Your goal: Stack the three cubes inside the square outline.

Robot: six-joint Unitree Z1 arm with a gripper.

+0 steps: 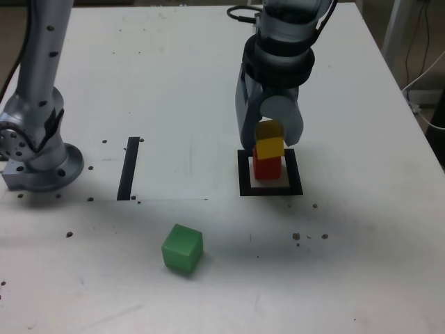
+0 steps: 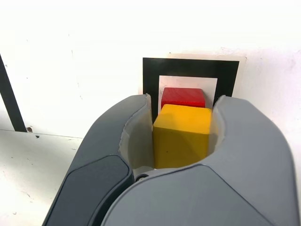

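Atop red cube [image 1: 266, 167], yellow cube [image 1: 270, 147] sits skewed.

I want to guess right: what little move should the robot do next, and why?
Probably open the gripper wider and lift away: the yellow cube already sits on the red cube inside the square outline, and the green cube waits apart.

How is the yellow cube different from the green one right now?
The yellow cube sits on the red cube inside the square outline; the green cube lies alone on the bare table, outside it. The yellow cube is between the gripper jaws; nothing is near the green one. The green cube sits turned at an angle; the yellow looks roughly square to the outline. Both look alike in size and shape.
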